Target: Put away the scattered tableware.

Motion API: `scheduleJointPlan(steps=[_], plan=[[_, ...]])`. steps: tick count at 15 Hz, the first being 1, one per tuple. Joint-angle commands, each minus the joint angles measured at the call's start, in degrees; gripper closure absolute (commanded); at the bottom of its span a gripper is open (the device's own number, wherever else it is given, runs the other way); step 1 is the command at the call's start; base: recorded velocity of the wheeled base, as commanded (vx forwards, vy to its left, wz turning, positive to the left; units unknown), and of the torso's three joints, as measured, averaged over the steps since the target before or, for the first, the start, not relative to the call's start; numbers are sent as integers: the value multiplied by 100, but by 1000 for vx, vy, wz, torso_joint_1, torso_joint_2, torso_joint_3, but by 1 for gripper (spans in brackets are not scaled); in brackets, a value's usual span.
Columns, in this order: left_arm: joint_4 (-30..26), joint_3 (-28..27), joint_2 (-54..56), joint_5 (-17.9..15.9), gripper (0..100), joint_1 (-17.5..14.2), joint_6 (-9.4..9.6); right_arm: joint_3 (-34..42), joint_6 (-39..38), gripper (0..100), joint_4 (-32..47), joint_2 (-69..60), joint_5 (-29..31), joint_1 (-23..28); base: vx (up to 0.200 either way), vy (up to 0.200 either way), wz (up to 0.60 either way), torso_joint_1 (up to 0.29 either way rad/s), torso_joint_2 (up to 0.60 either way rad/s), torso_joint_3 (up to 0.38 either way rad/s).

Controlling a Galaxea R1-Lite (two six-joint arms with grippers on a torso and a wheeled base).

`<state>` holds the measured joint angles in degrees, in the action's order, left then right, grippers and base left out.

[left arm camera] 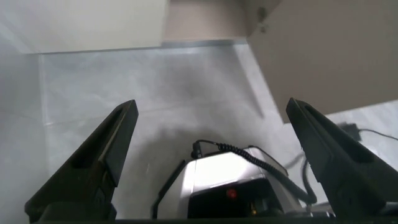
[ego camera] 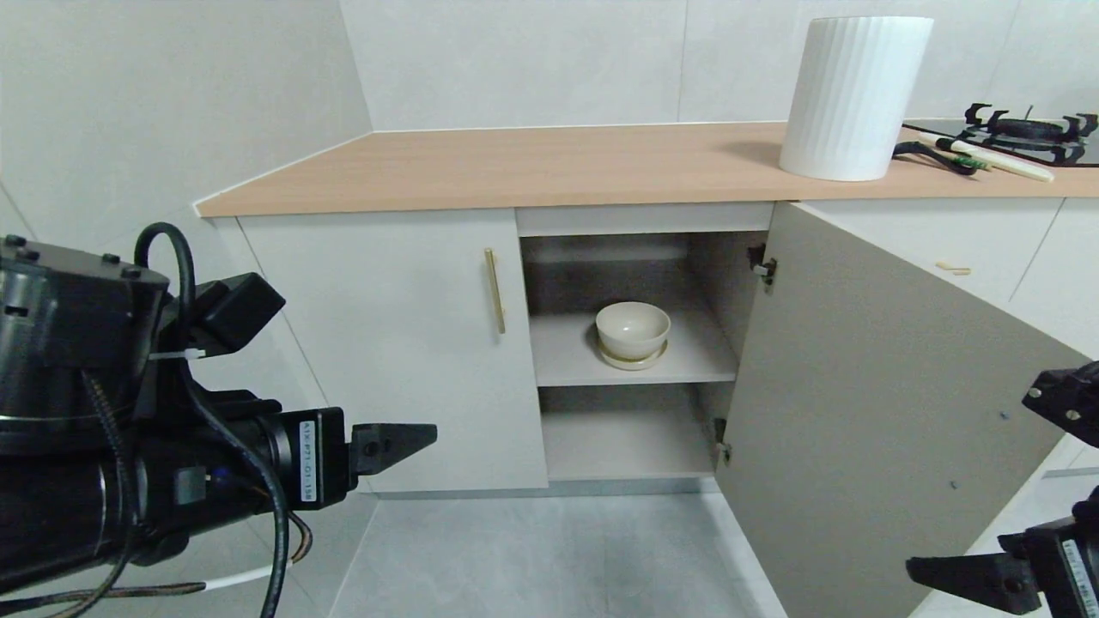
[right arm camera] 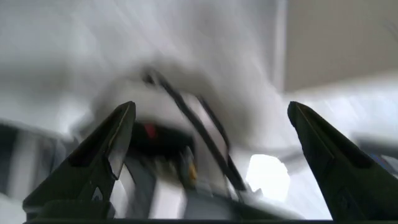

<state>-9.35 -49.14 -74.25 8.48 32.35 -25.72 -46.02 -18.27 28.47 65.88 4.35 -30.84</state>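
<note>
The left hand is spread wide and holds nothing, low at 8 o'clock above the floor. The right hand is wide too and empty, at 4 o'clock beside the open cabinet door. Between them the bowl stands upright on a small plate on the upper shelf. At 1 o'clock a white ribbed cylinder stands on the worktop.

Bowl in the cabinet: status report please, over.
Left gripper open, empty. Right gripper open, empty. Bowl on plate, upper shelf. Cabinet door open, nothing blocking.
</note>
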Motion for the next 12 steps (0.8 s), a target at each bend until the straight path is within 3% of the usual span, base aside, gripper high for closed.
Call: scheduleJointPlan(steps=[1,5,8,12], plan=[[3,1,-1,4,0,-1,-3,-294,131,0,344,-181,31,219,0,-200,0,2,-2,2],[3,36,-1,-5,0,25,41,-830,685,0,1495,-400,215,984,0,0,0,0,0,0],[3,36,-10,-5,0,25,41,-891,905,0,1495,-339,760,1696,0,0,0,0,0,0],[3,45,-10,-14,0,25,32,-891,1493,0,1214,-330,786,2715,0,0,0,0,0,0]])
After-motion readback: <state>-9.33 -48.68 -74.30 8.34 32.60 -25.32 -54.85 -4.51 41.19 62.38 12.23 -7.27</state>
